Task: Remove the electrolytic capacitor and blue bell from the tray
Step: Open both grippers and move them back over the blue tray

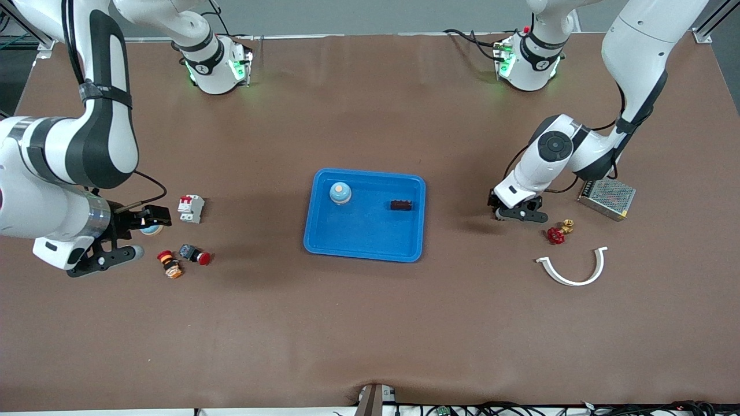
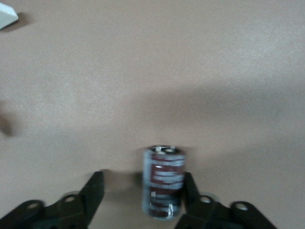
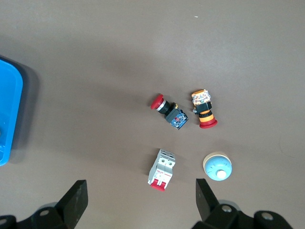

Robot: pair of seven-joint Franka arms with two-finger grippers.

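Brown tabletop (image 1: 370, 323); blue tray (image 1: 324, 242) w/ bell (image 1: 340, 193) + dark part. Capacitor (image 2: 163, 181) on its side between left pincer (image 2: 143, 195), splayed. Right pincer (image 3: 140, 202) wide over 2nd bell (image 3: 218, 166)

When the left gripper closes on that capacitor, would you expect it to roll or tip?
The capacitor is a short cylinder between the left gripper's open fingers, so a nudge could probably roll it. Its glossy sleeve looks fairly slippery. It seems rigid, so a firm squeeze should hold.
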